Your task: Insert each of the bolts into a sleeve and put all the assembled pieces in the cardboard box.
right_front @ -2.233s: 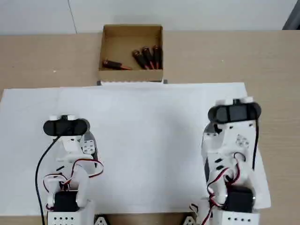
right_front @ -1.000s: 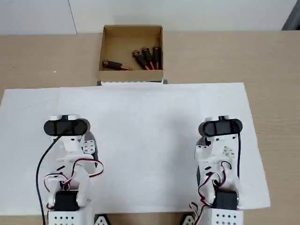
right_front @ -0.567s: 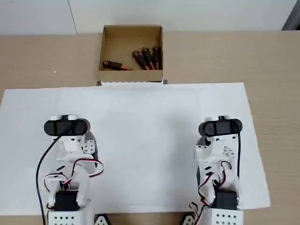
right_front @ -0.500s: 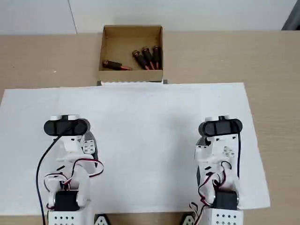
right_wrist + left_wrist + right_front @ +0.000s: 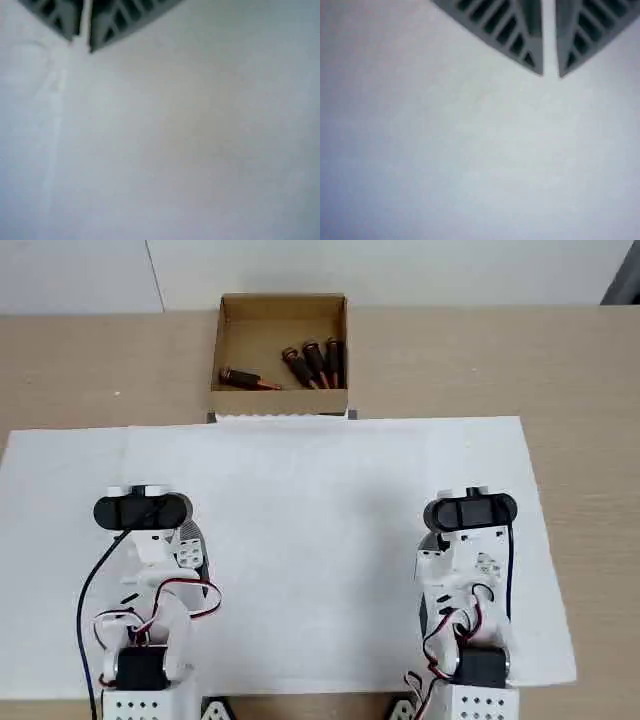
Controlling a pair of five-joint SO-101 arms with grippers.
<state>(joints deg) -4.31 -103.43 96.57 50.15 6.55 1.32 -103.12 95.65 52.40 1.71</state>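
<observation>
Where the far edge of the white paper sheet [image 5: 320,520] ends, an open-topped cardboard box [image 5: 282,401] stands on the tabletop [image 5: 100,360], touching or just beside that edge. Inside it lie four assembled pieces, each a slim reddish shaft ending in a dark, thicker head. One piece [image 5: 245,378] lies alone on the box's left side, roughly crosswise, near the front wall. The other three pieces [image 5: 315,362] lie close together on the right side, almost parallel and angled toward the front right corner. The box is plain brown card with low straight walls and a rectangular floor, part of it bare. The tabletop has a light wood-tone finish and extends past the sheet on the far side and at both ends. A pale wall [image 5: 400,270] rises behind it. The sheet is smooth and matte, with a faint crease visible in the right wrist view. Two white arms with black housings and red and black wiring sit folded at the near edge of the sheet, one arm [image 5: 150,570] toward one side, the other arm [image 5: 465,570] toward the opposite side. The left end effector [image 5: 551,75] hangs over bare paper, its grey ribbed fingers [image 5: 505,25] drawn together to a narrow slit, gripping nothing. The right end effector [image 5: 82,44] is likewise over bare paper, its fingers [image 5: 125,15] closed to a thin gap and holding nothing.
</observation>
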